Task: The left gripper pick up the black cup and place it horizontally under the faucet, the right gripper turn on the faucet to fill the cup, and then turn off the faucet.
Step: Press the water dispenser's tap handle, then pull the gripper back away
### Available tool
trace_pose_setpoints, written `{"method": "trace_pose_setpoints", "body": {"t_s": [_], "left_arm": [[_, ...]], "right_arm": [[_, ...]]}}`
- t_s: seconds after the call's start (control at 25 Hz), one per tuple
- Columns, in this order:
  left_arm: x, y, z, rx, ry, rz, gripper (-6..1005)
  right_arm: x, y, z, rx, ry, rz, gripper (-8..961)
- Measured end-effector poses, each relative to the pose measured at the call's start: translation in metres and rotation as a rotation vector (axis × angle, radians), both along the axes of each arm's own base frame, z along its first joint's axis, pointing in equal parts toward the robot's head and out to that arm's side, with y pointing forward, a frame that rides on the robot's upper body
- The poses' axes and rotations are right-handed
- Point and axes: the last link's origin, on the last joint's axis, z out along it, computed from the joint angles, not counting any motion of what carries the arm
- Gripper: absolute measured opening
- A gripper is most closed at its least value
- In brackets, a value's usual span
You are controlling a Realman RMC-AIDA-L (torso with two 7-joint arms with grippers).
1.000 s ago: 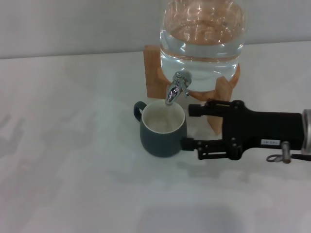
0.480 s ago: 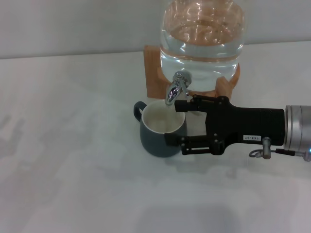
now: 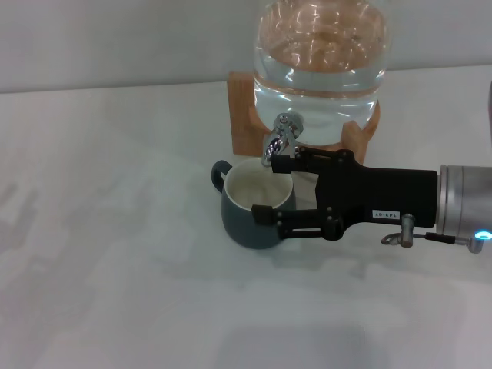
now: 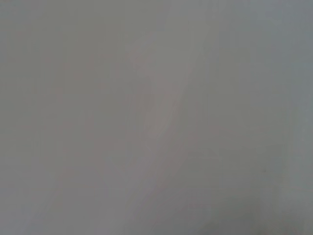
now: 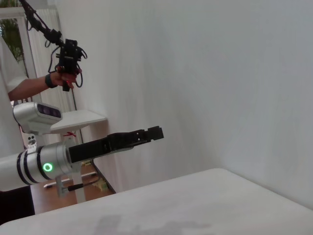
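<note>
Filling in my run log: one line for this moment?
right gripper open at faucet | black cup under spout | left gripper off table

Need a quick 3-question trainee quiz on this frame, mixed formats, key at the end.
1. True or false: the black cup stands upright on the table, below the faucet.
2. Which gripper is at the faucet? A. left gripper B. right gripper C. neither
3. Fill in: the cup's handle points toward the robot's ____ side.

Key:
1. True.
2. B: the right gripper is open, one finger beside the spout, the other over the cup's rim. The left gripper hangs off the table.
3. Left.
</note>
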Motion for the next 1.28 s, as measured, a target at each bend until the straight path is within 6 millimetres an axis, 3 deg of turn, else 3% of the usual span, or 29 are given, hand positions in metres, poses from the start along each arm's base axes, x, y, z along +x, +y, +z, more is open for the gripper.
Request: {"method": "trace_pose_setpoints", "body": {"t_s": [0.68, 1.28], "left_arm": [[0.000, 0.000, 0.000, -0.003, -0.002, -0.002, 407], [0.000, 0.001, 0.003, -0.001, 0.007, -0.004, 406]], "right_arm": [[0.002, 0.006, 0.001, 0.034, -0.016, -0.018, 853], [0.008, 0.006, 0.015, 0.071, -0.016, -0.033, 853]]}}
